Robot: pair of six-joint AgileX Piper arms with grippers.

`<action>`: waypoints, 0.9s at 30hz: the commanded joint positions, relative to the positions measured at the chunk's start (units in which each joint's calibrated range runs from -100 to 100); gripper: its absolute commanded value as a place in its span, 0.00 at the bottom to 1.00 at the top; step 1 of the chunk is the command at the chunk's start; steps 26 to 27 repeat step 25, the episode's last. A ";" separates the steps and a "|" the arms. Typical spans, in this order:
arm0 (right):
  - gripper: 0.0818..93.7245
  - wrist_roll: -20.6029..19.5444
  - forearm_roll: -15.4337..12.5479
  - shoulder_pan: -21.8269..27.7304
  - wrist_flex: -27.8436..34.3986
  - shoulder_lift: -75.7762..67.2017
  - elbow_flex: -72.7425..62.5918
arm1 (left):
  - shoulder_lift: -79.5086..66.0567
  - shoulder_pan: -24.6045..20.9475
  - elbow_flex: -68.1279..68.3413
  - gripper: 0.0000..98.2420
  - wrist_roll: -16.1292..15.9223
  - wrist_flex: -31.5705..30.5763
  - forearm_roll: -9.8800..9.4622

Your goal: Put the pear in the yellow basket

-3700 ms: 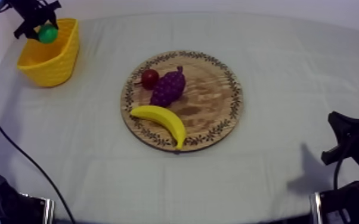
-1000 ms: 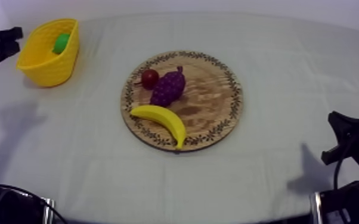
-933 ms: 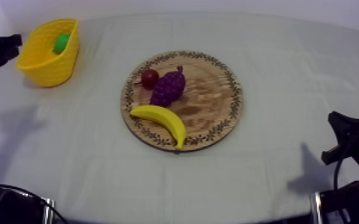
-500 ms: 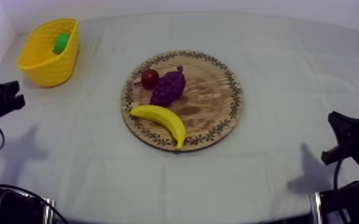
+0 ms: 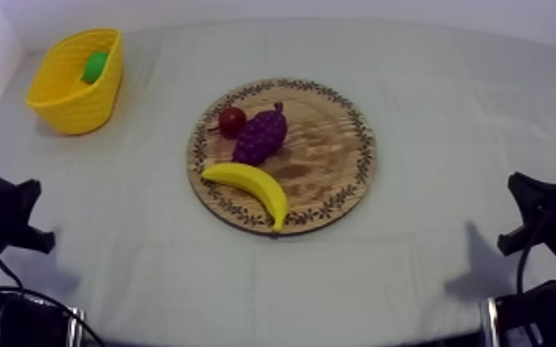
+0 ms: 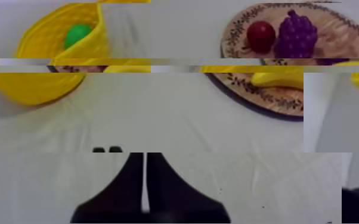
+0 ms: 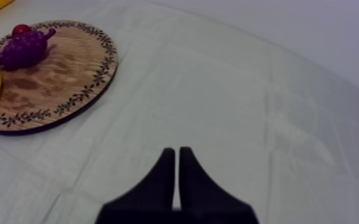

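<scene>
The pear [image 5: 95,66] lies inside the yellow basket [image 5: 83,106], which stands at the far left corner of the bench [image 5: 448,101], well apart from the round wooden board [image 5: 323,148] in the middle. The pear sits low against the basket's right wall, green against the yellow weave.

On the board, the banana [image 5: 249,185] lies along the near left part, its curve following the patterned rim. The bunch of grapes [image 5: 261,136] is just beyond it, and the small red fruit [image 5: 232,120] sits just left of the grapes, close enough that I cannot tell whether they touch. The right half of the board is bare wood.

The left gripper [image 5: 14,214] is raised at the near left edge of the bench, over bare cloth. In the left wrist view its fingers [image 6: 128,179] lie together as a narrow wedge with nothing between them, pointing toward the basket and board.

The right gripper [image 5: 531,217] is raised at the near right edge. Its fingers [image 7: 164,173] are likewise pressed together, holding nothing, over bare cloth to the right of the board.
</scene>
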 commanded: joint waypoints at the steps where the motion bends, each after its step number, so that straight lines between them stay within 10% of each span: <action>1: 0.00 -0.05 0.01 0.01 0.02 -0.04 -0.05 | -5.82 0.06 0.77 0.00 -1.70 3.23 0.48; 8: 0.00 -0.03 0.01 -0.05 0.02 -0.04 -0.05 | -12.43 0.53 1.95 0.00 0.02 6.17 1.77; 17: 0.00 -0.05 0.01 -0.07 0.02 -0.04 -0.05 | -13.06 0.58 5.87 0.00 22.31 -5.81 -0.91; 27: 0.00 -0.06 0.01 -0.07 0.02 -0.04 -0.05 | -13.08 0.58 6.15 0.00 21.53 -6.78 -1.07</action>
